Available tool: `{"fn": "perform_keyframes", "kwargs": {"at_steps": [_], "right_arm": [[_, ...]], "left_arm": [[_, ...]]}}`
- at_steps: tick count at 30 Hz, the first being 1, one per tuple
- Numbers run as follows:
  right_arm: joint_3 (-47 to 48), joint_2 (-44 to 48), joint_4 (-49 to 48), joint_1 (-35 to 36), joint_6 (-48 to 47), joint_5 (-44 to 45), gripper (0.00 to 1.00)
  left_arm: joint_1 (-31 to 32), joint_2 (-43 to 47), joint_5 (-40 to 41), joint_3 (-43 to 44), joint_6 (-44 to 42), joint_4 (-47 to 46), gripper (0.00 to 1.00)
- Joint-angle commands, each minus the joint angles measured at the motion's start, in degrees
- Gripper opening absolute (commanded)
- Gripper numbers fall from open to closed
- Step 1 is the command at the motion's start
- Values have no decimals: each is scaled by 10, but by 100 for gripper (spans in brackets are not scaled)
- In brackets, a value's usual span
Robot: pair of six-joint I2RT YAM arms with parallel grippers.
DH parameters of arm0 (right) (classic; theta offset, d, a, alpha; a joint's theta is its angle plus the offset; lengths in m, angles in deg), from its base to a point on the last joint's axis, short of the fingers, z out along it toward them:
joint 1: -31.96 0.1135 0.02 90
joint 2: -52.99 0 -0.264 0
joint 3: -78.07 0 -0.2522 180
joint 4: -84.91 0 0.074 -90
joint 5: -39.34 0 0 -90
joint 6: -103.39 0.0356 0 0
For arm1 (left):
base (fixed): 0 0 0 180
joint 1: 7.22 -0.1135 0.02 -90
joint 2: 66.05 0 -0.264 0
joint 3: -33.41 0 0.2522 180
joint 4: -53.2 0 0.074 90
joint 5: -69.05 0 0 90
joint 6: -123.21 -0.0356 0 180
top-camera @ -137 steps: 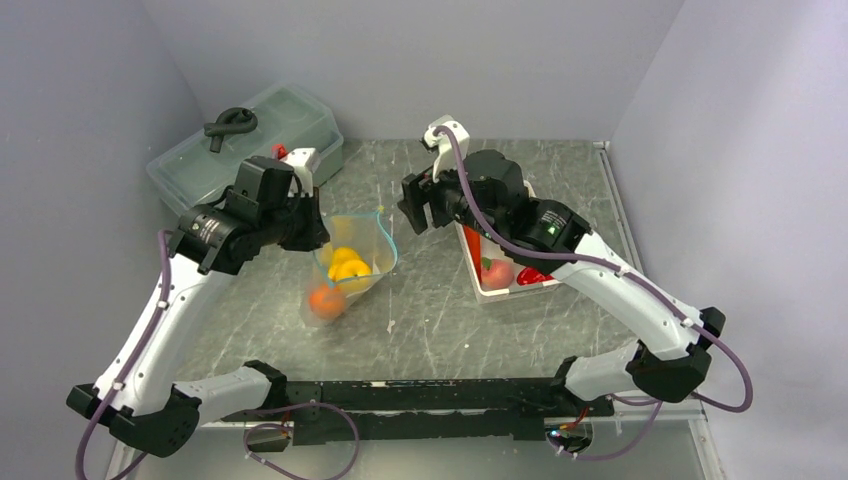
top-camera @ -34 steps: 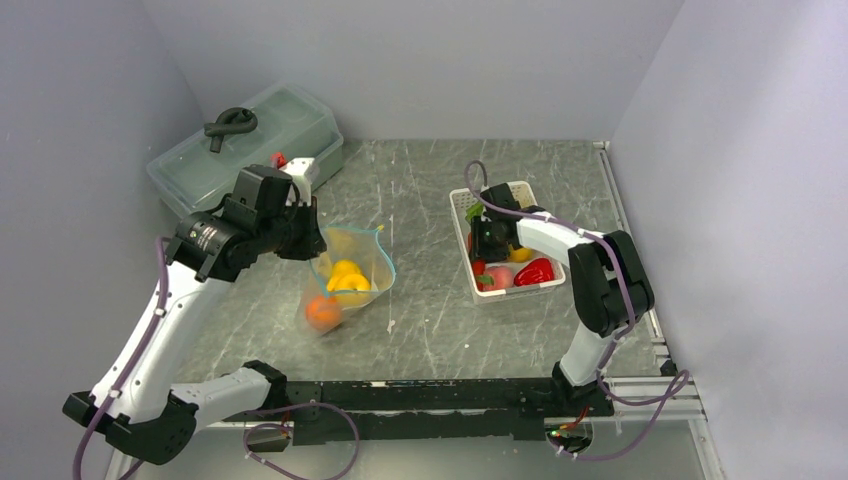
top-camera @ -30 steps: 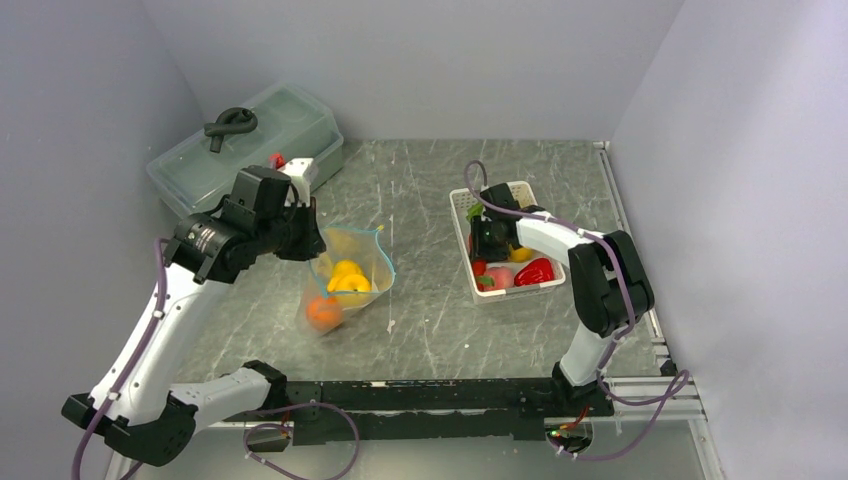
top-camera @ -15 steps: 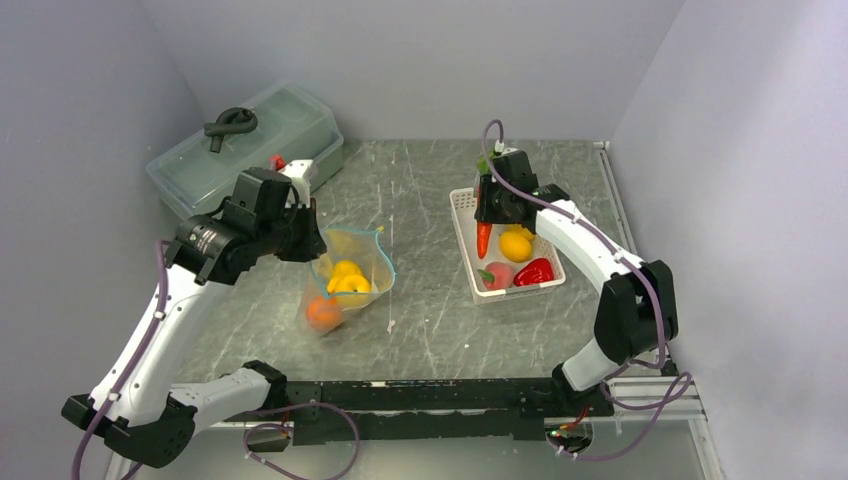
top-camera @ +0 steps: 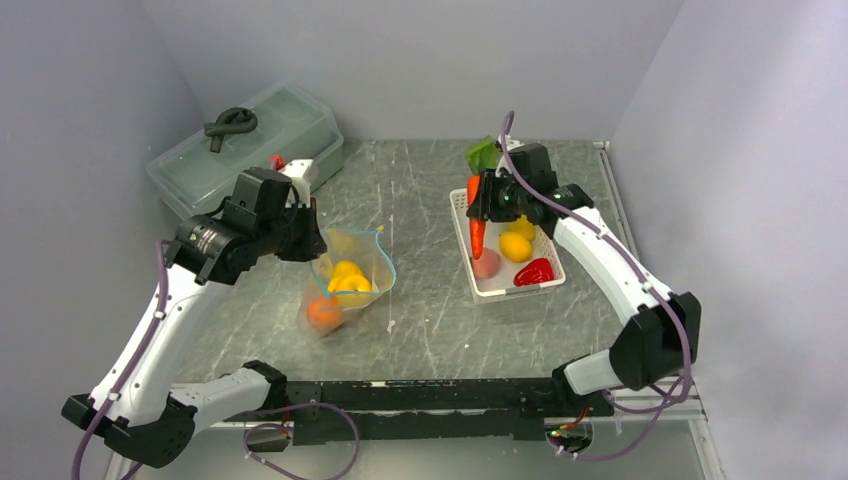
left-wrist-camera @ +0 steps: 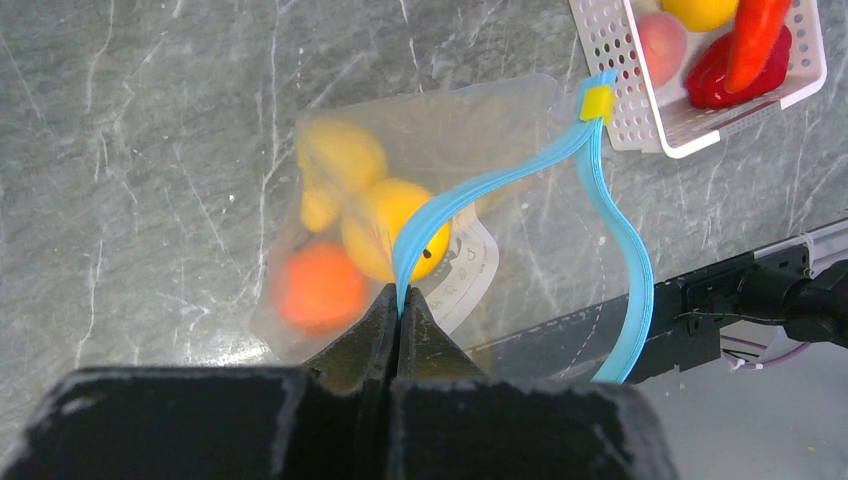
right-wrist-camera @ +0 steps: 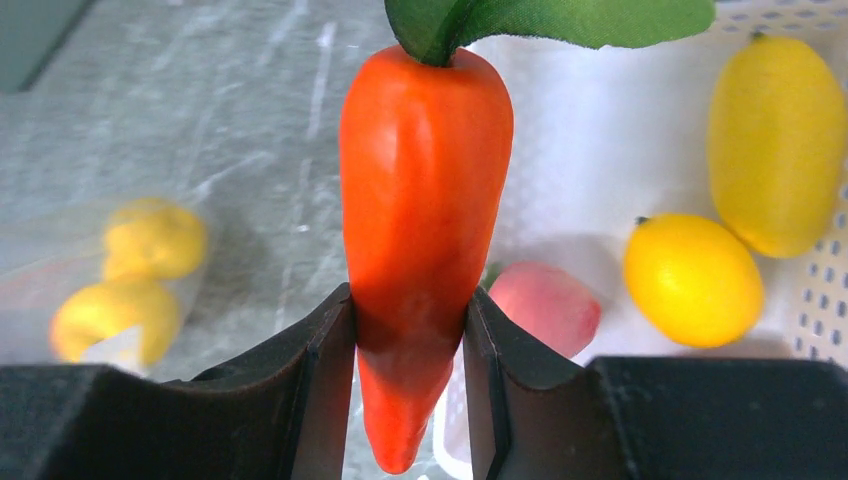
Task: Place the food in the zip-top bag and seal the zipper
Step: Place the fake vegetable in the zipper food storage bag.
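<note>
Up out of the basket (top-camera: 505, 294) beneath it comes the right gripper (right-wrist-camera: 408, 330), clamped on the carrot (right-wrist-camera: 425, 200). The left gripper (left-wrist-camera: 400, 310) pinches the zipper (left-wrist-camera: 620, 250), and ahead of it the bag (left-wrist-camera: 500, 130) gapes, ready for loading.

Place: robot test booth in a lab.
Walls: plain grey panels (top-camera: 400, 60) closing in three sides.
Surface: grey marbled table (top-camera: 420, 190).
Fittings: two robot arms (top-camera: 150, 335) bolted to a black rail (top-camera: 430, 395), purple cables (top-camera: 162, 270) trailing.
</note>
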Motion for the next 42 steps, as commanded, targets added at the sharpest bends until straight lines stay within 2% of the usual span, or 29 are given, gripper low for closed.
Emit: {"fn": "perform_keyframes", "kwargs": {"at_steps": [1,7,17,26,34,42], "right_arm": [[38,56,4,1,-2,-117,15],[42,89,13,2,-7,-238,16],[80,77,102,34,-60,-399,18],[150,19,221,159,-131,-420,21],[219,-34,291,222,-150,-391,20],[249,-82,317,270,-151,-379,20]], "left_arm": [[-2,0,-7,-1,2,-32,0],[-1,-7,-7,-3,1,-39,0],[-2,-12,6,-12,-7,-46,0],[-2,-15,11,-21,-18,-54,0],[-2,-19,5,-30,-25,-67,0],[-2,-17,-1,-36,-26,-76,0]]}}
